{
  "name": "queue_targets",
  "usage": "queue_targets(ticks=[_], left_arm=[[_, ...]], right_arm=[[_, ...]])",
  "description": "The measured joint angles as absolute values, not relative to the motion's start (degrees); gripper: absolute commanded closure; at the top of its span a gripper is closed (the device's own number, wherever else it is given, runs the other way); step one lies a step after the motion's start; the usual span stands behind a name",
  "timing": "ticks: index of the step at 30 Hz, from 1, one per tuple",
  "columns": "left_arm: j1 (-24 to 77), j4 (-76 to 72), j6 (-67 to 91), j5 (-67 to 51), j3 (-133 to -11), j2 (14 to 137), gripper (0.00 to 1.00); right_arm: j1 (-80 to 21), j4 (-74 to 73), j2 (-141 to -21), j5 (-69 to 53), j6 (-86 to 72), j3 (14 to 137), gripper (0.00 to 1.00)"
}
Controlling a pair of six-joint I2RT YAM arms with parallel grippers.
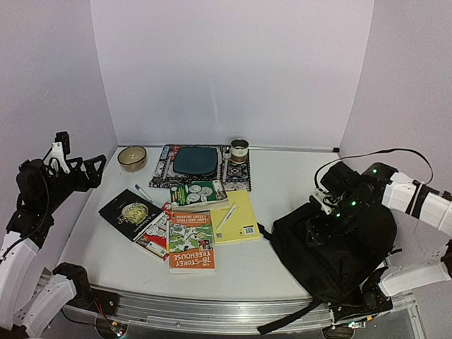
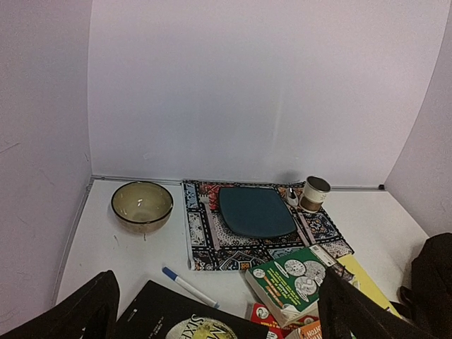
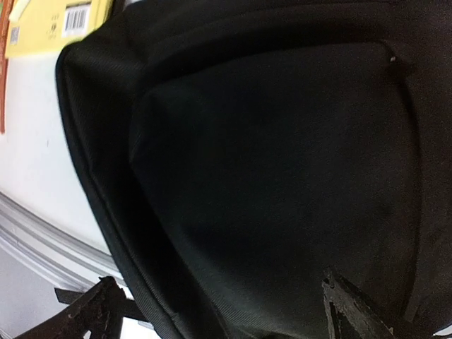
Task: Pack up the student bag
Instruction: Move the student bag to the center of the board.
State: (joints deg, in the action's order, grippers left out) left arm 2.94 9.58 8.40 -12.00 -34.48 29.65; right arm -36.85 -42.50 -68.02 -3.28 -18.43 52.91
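The student bag (image 1: 332, 247) is a large black backpack lying at the front right of the table, with a strap trailing off the front edge. It fills the right wrist view (image 3: 268, 162). My right gripper (image 1: 326, 215) hovers just over the bag's top; it (image 3: 219, 318) is open and empty, with fingers spread wide on either side of the fabric. My left gripper (image 1: 93, 171) is raised at the far left, off the table's left edge; it (image 2: 219, 325) is open and empty. Books lie in the middle of the table.
Black book (image 1: 131, 212), green book (image 1: 198, 193), yellow notepad (image 1: 239, 219) with a pen (image 1: 226, 215), orange book (image 1: 191, 247) and blue-capped pen (image 1: 143, 193) lie mid-table. At the back are a bowl (image 1: 132, 157), a patterned mat with teal plate (image 1: 195, 160) and a cup (image 1: 239, 150).
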Motion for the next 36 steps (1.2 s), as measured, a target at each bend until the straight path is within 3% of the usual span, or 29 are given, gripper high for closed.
queue_targets(ticks=[9, 12, 16, 19, 24, 36], left_arm=[[2.94, 9.61, 8.25, -14.41, -34.48, 32.74, 0.01], [2.94, 9.61, 7.89, -14.93, -34.48, 33.04, 0.01], [2.94, 9.61, 7.51, -15.33, -34.48, 33.1, 0.01], [2.94, 9.61, 7.44, -15.73, -34.5, 33.1, 0.01], [2.94, 9.61, 7.4, -16.35, -34.5, 33.1, 0.01], [2.94, 9.61, 7.46, -16.25, -34.5, 33.1, 0.01]], right_arm=[[-48.13, -43.4, -74.06, -2.5, -21.68, 53.43, 0.25], [-49.11, -43.24, -75.79, -1.87, -22.58, 53.41, 0.37], [-49.27, -42.11, -77.4, -1.85, -23.38, 52.85, 0.45], [-49.31, -41.03, -79.16, -1.86, -23.63, 52.48, 0.61], [-49.32, -39.85, -82.24, 0.49, -24.3, 52.5, 0.99], [-48.44, -40.25, -83.84, 14.65, -29.39, 69.8, 1.0]])
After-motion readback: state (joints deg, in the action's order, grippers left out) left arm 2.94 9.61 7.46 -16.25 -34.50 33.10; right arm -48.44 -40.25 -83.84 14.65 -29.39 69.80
